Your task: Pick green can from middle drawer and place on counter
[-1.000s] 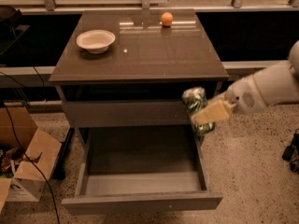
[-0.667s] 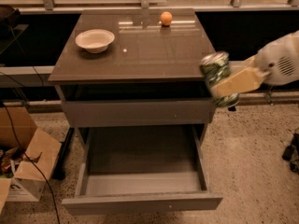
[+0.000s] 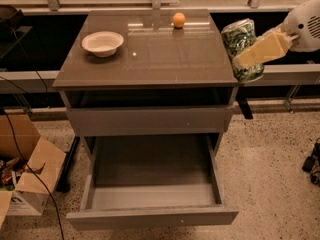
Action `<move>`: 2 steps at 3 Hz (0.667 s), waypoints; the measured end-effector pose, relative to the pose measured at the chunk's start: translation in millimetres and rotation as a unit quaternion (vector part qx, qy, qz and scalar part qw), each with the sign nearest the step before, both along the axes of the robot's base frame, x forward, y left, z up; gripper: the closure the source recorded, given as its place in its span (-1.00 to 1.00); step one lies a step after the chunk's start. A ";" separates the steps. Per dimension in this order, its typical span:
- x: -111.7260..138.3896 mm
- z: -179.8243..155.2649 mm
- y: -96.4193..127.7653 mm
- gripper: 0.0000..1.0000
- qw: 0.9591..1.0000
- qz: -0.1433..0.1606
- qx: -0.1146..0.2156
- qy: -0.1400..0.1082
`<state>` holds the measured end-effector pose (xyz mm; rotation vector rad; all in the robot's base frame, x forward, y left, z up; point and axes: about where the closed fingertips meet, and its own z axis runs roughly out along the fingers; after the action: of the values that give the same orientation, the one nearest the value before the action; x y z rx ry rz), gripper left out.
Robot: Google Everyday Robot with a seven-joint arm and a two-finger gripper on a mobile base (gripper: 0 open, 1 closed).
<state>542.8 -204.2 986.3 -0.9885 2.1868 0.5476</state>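
My gripper (image 3: 246, 54) is shut on the green can (image 3: 240, 37), a dark-green can with pale markings. I hold it upright in the air just off the right edge of the counter (image 3: 150, 54), about level with the top. One pale finger (image 3: 260, 49) lies across the can's front. The middle drawer (image 3: 152, 189) is pulled fully open below and nothing shows inside it.
A white bowl (image 3: 102, 42) sits at the counter's left rear and an orange ball (image 3: 178, 19) at the back centre. A cardboard box (image 3: 27, 176) with cables stands on the floor at the left. A railing runs behind the cabinet.
My gripper has lifted the green can up and to the right, from beside the drawer front to counter height by the right edge.
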 end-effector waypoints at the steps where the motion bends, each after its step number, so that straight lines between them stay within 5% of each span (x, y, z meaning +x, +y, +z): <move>1: 41.1 -16.1 8.2 1.00 1.000 0.001 -0.013 0.004; 2: 106.9 -28.0 39.7 1.00 0.999 0.028 -0.025 -0.008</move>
<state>649.7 -164.5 958.3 -1.0790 2.1735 0.5120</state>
